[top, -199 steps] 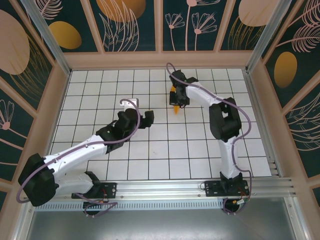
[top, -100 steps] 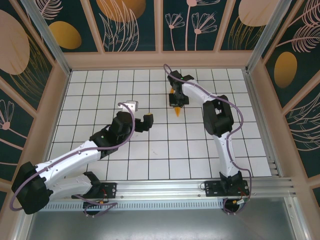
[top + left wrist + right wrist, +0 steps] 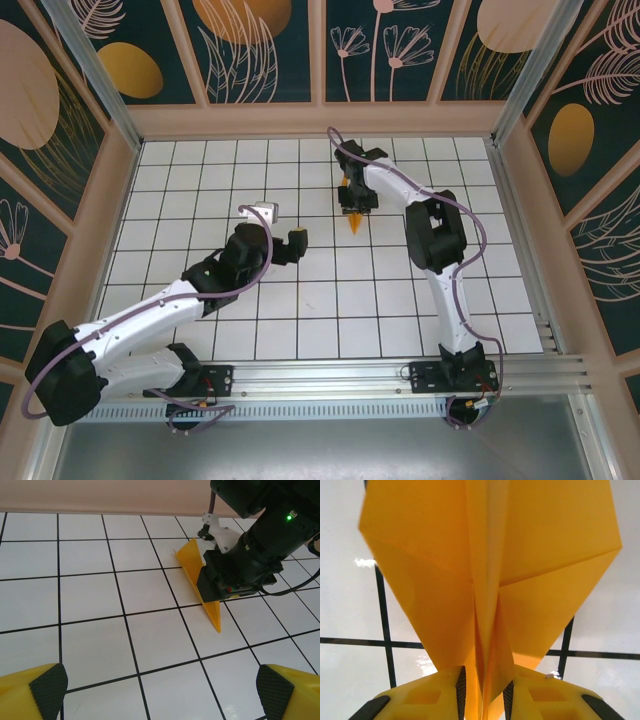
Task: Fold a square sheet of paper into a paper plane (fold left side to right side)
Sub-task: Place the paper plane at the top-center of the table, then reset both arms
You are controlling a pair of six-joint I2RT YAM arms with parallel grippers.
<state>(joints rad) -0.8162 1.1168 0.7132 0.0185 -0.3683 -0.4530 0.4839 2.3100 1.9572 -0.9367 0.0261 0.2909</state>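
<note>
Right tool (image 3: 484, 692): narrow, set astride the keel of the paper plane (image 3: 485, 580); a firm grip cannot be told.
Left tool (image 3: 160, 692): spread wide, empty, nearby.
Paper plane: laid on the counter (image 3: 100, 630), far middle.
Progress: folding judged done; release outstanding.

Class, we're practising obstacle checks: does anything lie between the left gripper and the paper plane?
Nothing visible does. From the open left gripper, bare white tiles run up to the paper plane. The right gripper stands at the plane itself, its fingers flanking the fold, not in the path.

The right pincer (image 3: 212, 587) hides the middle of the paper plane (image 3: 192, 560).
</note>
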